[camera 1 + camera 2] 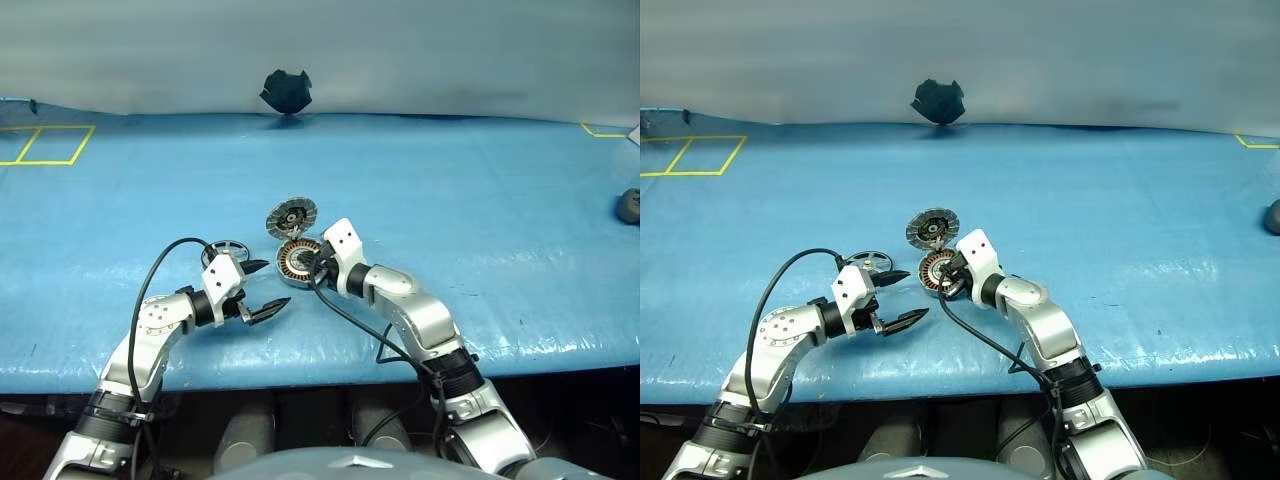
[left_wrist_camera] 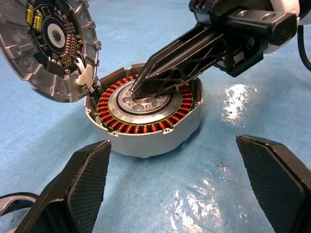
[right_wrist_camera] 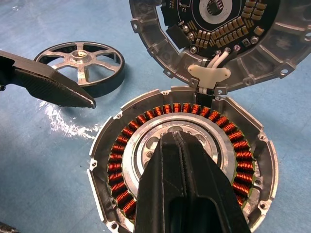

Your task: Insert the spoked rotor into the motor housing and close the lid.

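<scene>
Rotor [image 3: 81,60] beside spread left hand [image 1: 262,290]; right hand [image 2: 138,90] pinched together, tips in housing [image 2: 146,116] hub

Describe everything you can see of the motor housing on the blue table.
The motor housing is a short round silver metal can standing upright, open, with a copper-orange winding ring around a silver hub. Its lid stands hinged up at the rim. The shut right gripper presses its tips onto the hub. The spoked rotor lies apart.

Silver arms, black cables, white wrists, black textured pincer fingers [image 2: 82,184].
</scene>
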Robot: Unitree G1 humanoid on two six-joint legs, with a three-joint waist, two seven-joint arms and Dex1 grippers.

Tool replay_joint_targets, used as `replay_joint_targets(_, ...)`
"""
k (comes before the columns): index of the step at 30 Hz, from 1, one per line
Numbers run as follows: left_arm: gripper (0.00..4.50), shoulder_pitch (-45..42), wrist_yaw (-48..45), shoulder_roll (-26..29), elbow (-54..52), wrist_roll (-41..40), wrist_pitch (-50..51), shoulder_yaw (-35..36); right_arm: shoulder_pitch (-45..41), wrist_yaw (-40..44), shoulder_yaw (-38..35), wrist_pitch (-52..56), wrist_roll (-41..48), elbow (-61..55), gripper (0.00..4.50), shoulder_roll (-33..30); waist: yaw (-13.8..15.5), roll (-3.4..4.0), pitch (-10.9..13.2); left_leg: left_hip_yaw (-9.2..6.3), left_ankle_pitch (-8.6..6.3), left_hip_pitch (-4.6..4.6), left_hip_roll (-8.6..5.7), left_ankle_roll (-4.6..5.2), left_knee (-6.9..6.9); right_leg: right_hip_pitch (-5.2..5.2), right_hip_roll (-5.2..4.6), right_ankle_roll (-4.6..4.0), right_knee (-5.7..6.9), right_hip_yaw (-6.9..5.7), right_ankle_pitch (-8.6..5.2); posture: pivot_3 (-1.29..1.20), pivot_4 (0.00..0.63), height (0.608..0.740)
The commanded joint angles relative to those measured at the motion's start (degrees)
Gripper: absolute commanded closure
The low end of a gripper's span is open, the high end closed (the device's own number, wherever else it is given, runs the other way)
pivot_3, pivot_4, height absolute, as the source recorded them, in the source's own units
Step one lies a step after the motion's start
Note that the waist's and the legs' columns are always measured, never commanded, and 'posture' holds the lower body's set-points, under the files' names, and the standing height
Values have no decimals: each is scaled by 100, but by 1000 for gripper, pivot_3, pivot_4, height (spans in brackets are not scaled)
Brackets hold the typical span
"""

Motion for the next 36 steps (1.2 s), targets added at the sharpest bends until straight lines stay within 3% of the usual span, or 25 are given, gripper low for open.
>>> replay_joint_targets(1, 0, -11, 27, -9, -48, 18, -119, 72, -76, -2, 51, -84, -40, -31, 4475, 29, -4, 0, 0, 0, 0, 0, 0, 0, 0, 0, 0, 0, 0, 0, 0, 0, 150, 740)
replay_joint_targets(13, 0, -4, 44, -4, -45, 6, -111, 81, -61, 112, 699, -246, -576, -153, 4475, -222, -43, 0, 0, 0, 0, 2, 1, 0, 0, 1, 1, 0, 1, 1, 0, 0, 150, 740)
replay_joint_targets(21, 0, -16, 43, -1, -40, 2, -105, 77, -130, 33, 677, -222, -689, 71, 4475, -168, -67, 0, 0, 1, 0, 4, 2, 0, 0, 3, 2, 0, 1, 1, 0, 0, 150, 740)
replay_joint_targets(36, 0, -134, 80, 136, -233, -275, 323, 373, 400, 290, 239, -106, 10, -1609, 4475, -294, -54, 0, 0, -3, 0, -2, 2, 0, -1, -1, 2, 1, -1, 0, -1, 0, 150, 740)
